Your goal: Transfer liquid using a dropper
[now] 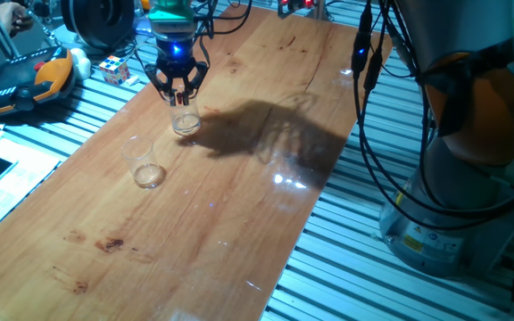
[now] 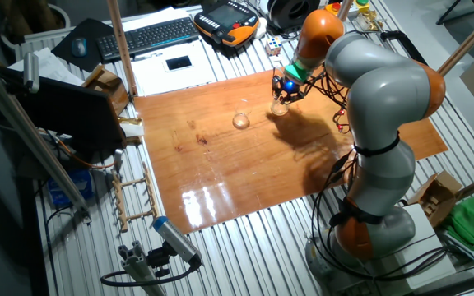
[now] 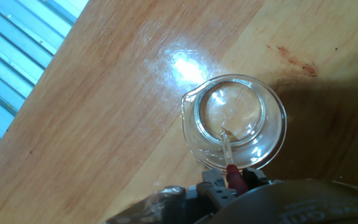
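Tool (image 1: 178, 92) hangs directly over the far beaker (image 3: 234, 123), clamped on the dropper (image 3: 227, 149) by its red bulb, so the clear tip dips inside. Presumably this lets a squeeze draw or release liquid; the second glass (image 1: 144, 163) waits nearby on the surface (image 1: 239, 178).

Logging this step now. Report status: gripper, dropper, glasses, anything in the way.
Gripper shut on dropper, over the far glass. Dropper tip down inside that glass. Second glass stands apart, untouched. Nothing in the way.
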Controlling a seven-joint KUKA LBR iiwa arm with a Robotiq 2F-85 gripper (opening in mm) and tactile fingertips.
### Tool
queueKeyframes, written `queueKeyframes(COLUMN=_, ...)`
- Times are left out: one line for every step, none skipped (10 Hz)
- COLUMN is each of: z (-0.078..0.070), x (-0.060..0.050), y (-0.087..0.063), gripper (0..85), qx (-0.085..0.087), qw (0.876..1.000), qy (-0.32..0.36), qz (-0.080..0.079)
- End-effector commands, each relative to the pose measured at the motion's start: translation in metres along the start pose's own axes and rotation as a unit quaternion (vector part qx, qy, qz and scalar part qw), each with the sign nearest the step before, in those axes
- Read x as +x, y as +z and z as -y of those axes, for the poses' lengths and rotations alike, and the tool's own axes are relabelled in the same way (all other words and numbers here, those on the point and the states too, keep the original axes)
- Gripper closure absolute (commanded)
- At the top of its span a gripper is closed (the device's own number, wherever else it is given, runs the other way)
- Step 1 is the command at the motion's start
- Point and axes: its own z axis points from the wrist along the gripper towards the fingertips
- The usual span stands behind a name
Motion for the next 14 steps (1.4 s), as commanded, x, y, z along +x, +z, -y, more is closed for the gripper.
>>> queueKeyframes(z=0.0001, x=0.0001, y=0.0001, gripper=60.3, qx=0.0, qw=1.0, qy=-0.001, qz=0.0)
queueKeyframes(z=0.0002, x=0.0, y=0.0002, gripper=61.7, qx=0.0, qw=1.0, qy=-0.003, qz=0.0)
queueKeyframes(z=0.0002, x=0.0, y=0.0002, gripper=62.3, qx=0.0, qw=1.0, qy=-0.003, qz=0.0)
queueKeyframes(z=0.0002, x=0.0, y=0.0002, gripper=62.7, qx=0.0, qw=1.0, qy=-0.003, qz=0.0)
queueKeyframes(z=0.0002, x=0.0, y=0.0004, gripper=63.0, qx=0.0, qw=1.0, qy=-0.004, qz=0.0)
queueKeyframes(z=0.0003, x=0.0, y=0.0005, gripper=63.0, qx=-0.001, qw=1.0, qy=-0.004, qz=0.001)
queueKeyframes(z=0.0003, x=0.0, y=0.0005, gripper=63.0, qx=-0.001, qw=1.0, qy=-0.005, qz=0.001)
queueKeyframes(z=0.0003, x=-0.0001, y=0.0002, gripper=63.7, qx=-0.001, qw=1.0, qy=-0.006, qz=0.001)
queueKeyframes(z=0.0003, x=0.0, y=-0.0002, gripper=64.3, qx=-0.001, qw=1.0, qy=-0.007, qz=0.002)
queueKeyframes(z=0.0002, x=0.0, y=-0.0009, gripper=64.7, qx=-0.001, qw=1.0, qy=-0.007, qz=0.004)
queueKeyframes(z=0.0001, x=0.0, y=-0.0019, gripper=65.0, qx=0.0, qw=1.0, qy=-0.008, qz=0.005)
queueKeyframes(z=0.0001, x=0.0, y=-0.0024, gripper=65.3, qx=0.0, qw=1.0, qy=-0.009, qz=0.007)
queueKeyframes(z=0.0001, x=0.0001, y=-0.0029, gripper=66.3, qx=0.0, qw=1.0, qy=-0.011, qz=0.01)
queueKeyframes(z=0.0001, x=0.0001, y=-0.0039, gripper=66.3, qx=0.001, qw=1.0, qy=-0.013, qz=0.012)
